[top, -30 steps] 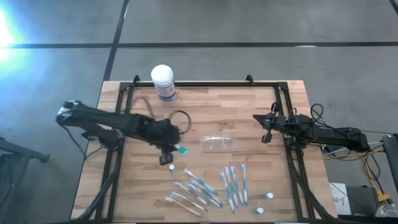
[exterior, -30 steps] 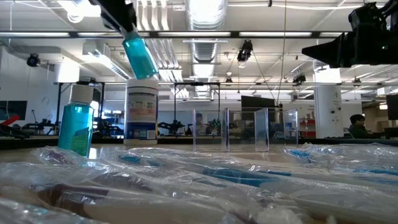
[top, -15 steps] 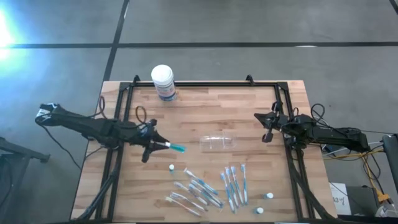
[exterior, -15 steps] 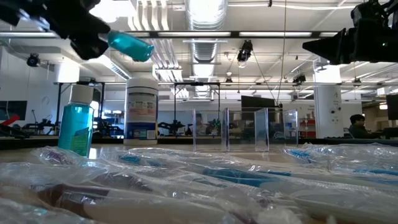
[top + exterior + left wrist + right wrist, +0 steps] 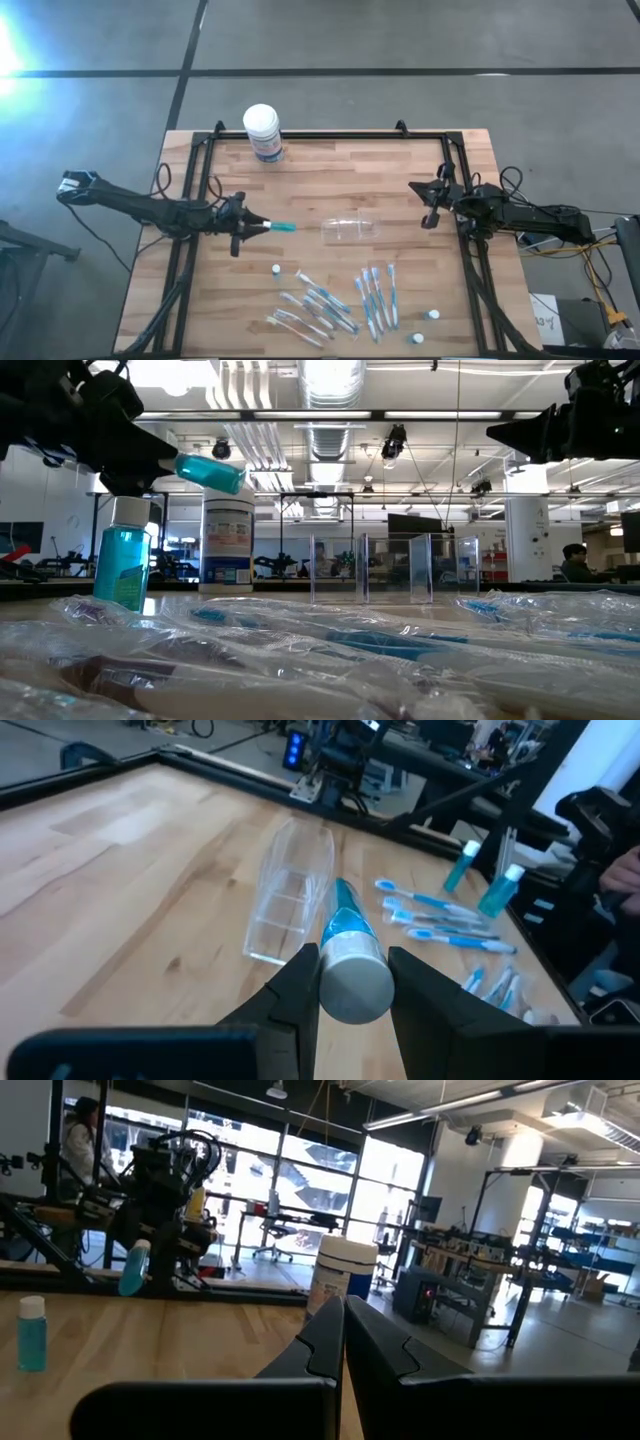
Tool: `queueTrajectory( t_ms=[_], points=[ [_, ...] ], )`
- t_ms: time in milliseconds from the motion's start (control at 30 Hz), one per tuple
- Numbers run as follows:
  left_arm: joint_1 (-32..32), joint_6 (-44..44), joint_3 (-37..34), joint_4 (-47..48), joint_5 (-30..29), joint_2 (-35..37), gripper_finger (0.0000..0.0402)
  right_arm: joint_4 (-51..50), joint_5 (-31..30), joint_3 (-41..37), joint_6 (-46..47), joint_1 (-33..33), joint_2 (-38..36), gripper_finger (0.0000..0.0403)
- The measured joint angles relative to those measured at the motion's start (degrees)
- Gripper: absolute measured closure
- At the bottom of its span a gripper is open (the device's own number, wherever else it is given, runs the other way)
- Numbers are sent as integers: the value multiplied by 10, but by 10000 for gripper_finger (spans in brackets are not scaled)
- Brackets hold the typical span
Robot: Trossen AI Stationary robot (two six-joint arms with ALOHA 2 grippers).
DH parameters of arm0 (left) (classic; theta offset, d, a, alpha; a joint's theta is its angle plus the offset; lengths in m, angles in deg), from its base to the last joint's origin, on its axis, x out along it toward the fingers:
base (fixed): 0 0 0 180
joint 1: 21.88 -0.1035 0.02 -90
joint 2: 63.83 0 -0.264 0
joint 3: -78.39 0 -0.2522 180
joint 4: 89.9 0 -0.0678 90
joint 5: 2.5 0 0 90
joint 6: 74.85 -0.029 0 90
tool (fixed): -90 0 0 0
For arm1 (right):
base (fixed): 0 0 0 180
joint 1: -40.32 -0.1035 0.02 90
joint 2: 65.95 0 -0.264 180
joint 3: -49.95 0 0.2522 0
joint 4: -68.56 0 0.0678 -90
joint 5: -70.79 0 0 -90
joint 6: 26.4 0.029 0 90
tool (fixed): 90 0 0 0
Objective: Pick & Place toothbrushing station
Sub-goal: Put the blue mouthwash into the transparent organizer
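The toothbrushing station [image 5: 352,229], a clear plastic holder, lies on its side on the wooden table near its middle; it also shows in the left wrist view [image 5: 290,885]. My left gripper [image 5: 262,228] hangs just left of it, shut on a small teal bottle [image 5: 284,228] whose base points at the holder with a gap between them. My right gripper [image 5: 428,205] waits shut above the table's right edge, its fingers [image 5: 343,1335] touching nothing. My left gripper pinches the teal bottle's white cap end [image 5: 355,982] between its two fingers. The fingers come nearly level from the table's left side and lie along the bottle. The teal body [image 5: 210,472] sticks out beyond the fingertips, lifted clear of the table and about level.
A white tub [image 5: 262,132] with a blue label stands at the far edge. Several wrapped toothbrushes [image 5: 340,300] lie toward the near edge, with small teal bottles [image 5: 275,270] [image 5: 432,314] among them. A black frame [image 5: 190,200] runs round the table.
My left gripper has drawn back toward the table's left edge and tipped from pointing down to nearly level. The teal bottle has turned with it, from hanging base-down to lying level with its base toward the holder. It stays clear of the table.
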Motion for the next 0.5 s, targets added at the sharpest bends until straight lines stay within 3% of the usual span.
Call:
queueTrajectory(
  t_ms=[300,400,500],
  points=[
    [0,-4,12,-9,2,0,305,-5,0,0,13,0,0,394],
    [-2,-2,45,2,2,-4,305,-5,0,0,13,0,0,394],
    [-13,-2,113,77,1,-15,305,-5,0,0,15,0,0,394]
  ],
)
